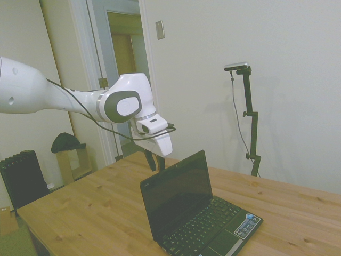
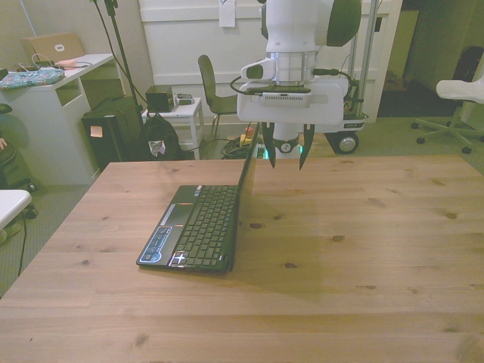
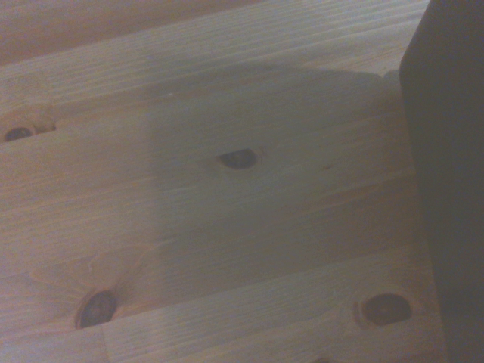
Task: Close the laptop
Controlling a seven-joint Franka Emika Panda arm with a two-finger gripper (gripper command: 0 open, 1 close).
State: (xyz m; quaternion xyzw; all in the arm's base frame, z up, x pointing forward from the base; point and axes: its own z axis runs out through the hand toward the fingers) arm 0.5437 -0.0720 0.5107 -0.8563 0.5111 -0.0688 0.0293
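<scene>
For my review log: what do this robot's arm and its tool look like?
The glossy white rounded arm has a grey oval cap at its wrist joint. A thin black cable loops along it to a small white camera box. The white block-shaped tool ends in two dark, tapered fingers.

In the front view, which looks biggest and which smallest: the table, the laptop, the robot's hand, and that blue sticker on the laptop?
1. Table, by far.
2. Laptop and hand: too alike to rank; they also sit at different distances from the camera.
3. Blue-and-white sticker, clearly smallest.
</scene>
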